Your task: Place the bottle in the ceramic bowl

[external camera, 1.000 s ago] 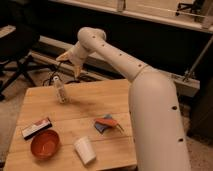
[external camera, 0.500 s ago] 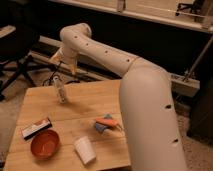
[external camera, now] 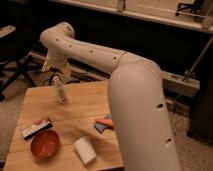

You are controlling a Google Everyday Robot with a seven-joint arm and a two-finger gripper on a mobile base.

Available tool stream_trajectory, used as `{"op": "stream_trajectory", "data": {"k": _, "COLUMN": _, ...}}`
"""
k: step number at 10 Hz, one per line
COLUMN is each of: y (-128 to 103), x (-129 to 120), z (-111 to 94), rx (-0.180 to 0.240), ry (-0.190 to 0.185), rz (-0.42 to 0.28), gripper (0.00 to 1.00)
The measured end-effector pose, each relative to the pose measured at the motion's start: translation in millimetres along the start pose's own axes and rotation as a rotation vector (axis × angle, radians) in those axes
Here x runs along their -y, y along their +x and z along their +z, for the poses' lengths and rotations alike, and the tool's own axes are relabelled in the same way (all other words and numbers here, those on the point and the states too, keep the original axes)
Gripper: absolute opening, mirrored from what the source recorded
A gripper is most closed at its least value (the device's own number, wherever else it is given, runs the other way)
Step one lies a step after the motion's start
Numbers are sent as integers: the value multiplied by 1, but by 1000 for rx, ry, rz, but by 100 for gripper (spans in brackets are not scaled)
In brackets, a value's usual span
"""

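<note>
Because the bottle (external camera: 60,91) must be carried to the ceramic bowl (external camera: 45,144), the gripper (external camera: 56,76) sits at its cap, well beyond the bowl toward the far edge of the table (external camera: 85,102); it is not grasping the tilted bottle.

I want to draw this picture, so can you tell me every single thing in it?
bottle: one, clear with a white cap, far left part of the table
ceramic bowl: one, orange-red, near left corner of the table
paper cup: one, white, on its side right of the bowl
flat packet: one, black, white and red, just behind the bowl
blue and orange thing: one, mid-table beside the arm; cannot tell what it is
table: one, light wood, centre
office chair: one, dark, on the floor at left
arm: one, white, reaching from right to far left
gripper: one, pale, just above the bottle's cap
</note>
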Motion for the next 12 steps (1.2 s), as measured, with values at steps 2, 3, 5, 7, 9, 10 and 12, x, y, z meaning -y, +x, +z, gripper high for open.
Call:
{"op": "stream_trajectory", "data": {"k": 2, "y": 1, "x": 13, "z": -5, "rx": 17, "ry": -15, "rz": -18, "gripper": 80}}
{"op": "stream_trajectory", "data": {"k": 3, "y": 5, "x": 17, "z": -3, "rx": 17, "ry": -19, "rz": -16, "gripper": 80}}
{"op": "stream_trajectory", "data": {"k": 5, "y": 12, "x": 23, "z": 9, "rx": 17, "ry": -43, "rz": -14, "gripper": 80}}
{"op": "stream_trajectory", "data": {"k": 7, "y": 14, "x": 23, "z": 19, "rx": 24, "ry": -63, "rz": -11, "gripper": 80}}
{"op": "stream_trajectory", "data": {"k": 9, "y": 11, "x": 18, "z": 34, "rx": 46, "ry": -93, "rz": -5, "gripper": 80}}
{"op": "stream_trajectory", "data": {"k": 10, "y": 11, "x": 15, "z": 39, "rx": 55, "ry": -103, "rz": -3, "gripper": 80}}
{"op": "stream_trajectory", "data": {"k": 12, "y": 10, "x": 12, "z": 50, "rx": 76, "ry": -122, "rz": 7, "gripper": 80}}
